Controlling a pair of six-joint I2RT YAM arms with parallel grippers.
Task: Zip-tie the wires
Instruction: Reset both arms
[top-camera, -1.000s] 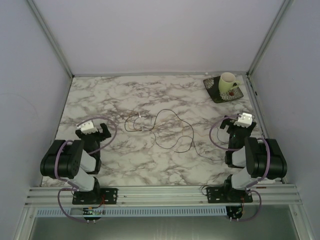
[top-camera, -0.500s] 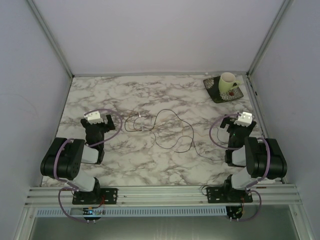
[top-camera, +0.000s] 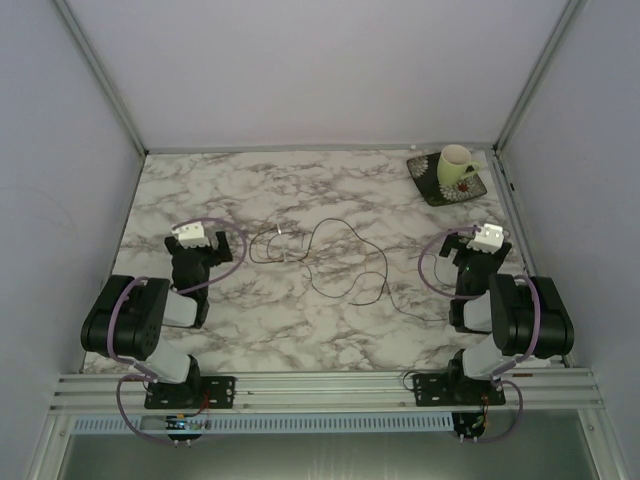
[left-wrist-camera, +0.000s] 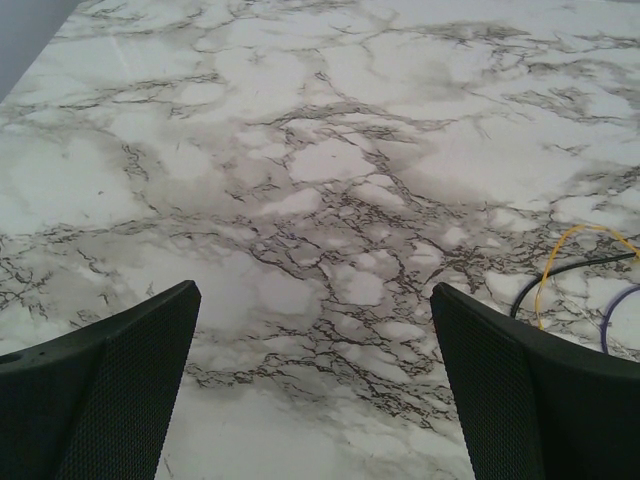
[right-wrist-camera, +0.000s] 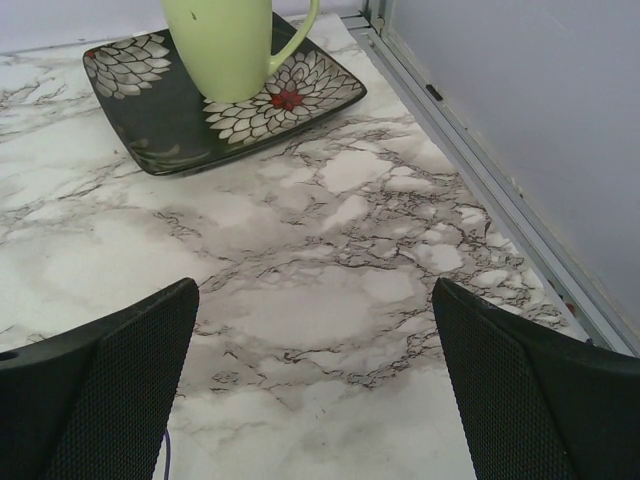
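The wires (top-camera: 322, 256) are thin dark strands lying in loose loops on the marble table top (top-camera: 300, 190), near its middle. A small white piece (top-camera: 280, 233) lies at their left loop. My left gripper (top-camera: 205, 245) is open and empty, low over the table just left of the wires. In the left wrist view (left-wrist-camera: 313, 300) its jaws stand wide apart over bare marble, and thin yellow, black and purple strands (left-wrist-camera: 572, 272) show at the right edge. My right gripper (top-camera: 472, 244) is open and empty at the right side, close to the right ends of the wires. Its wrist view (right-wrist-camera: 313, 295) shows only marble between the jaws.
A pale green mug (top-camera: 456, 164) stands on a dark flowered plate (top-camera: 436, 186) at the back right corner; mug (right-wrist-camera: 235, 45) and plate (right-wrist-camera: 140, 110) are ahead of the right gripper. A metal frame rail (right-wrist-camera: 470, 170) runs along the table's right edge. Grey walls enclose the table.
My left gripper has moved forward and slightly right, towards the left end of the wires. The right arm and the wires have not moved.
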